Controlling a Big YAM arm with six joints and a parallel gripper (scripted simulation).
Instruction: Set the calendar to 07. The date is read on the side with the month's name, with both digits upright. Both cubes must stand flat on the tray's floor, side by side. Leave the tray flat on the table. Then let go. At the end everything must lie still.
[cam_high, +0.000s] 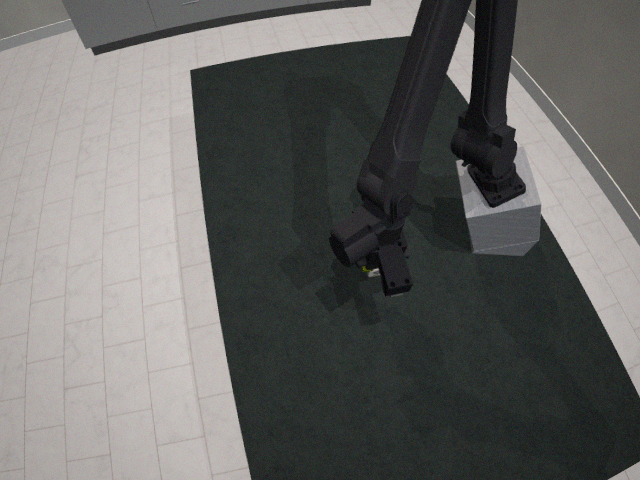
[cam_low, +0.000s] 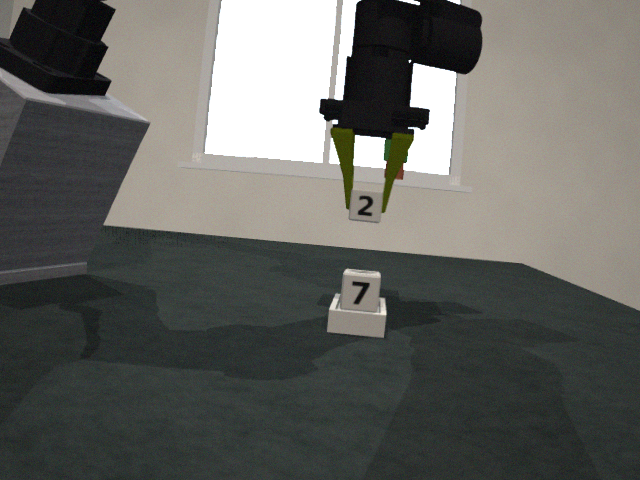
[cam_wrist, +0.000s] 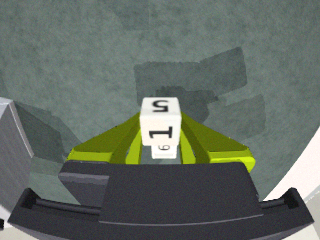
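My gripper (cam_low: 364, 205) with yellow-green fingers is shut on a white number cube (cam_low: 365, 206) and holds it well above the mat. In the exterior view that cube shows a 2 toward the camera. In the wrist view the held cube (cam_wrist: 160, 128) shows a 1 and a 5 on two faces. Below it, a small white tray (cam_low: 357, 320) lies flat on the dark mat, with a second white cube (cam_low: 360, 290) standing in it and showing a 7. In the top view the gripper (cam_high: 373, 272) is mostly hidden by the arm, and so is the tray.
The arm's grey pedestal (cam_high: 501, 211) stands on the mat to the right in the top view and at the left in the exterior view (cam_low: 56, 180). The dark mat (cam_high: 392, 310) lies on a pale tiled floor. A grey cabinet (cam_high: 180, 15) stands far off.
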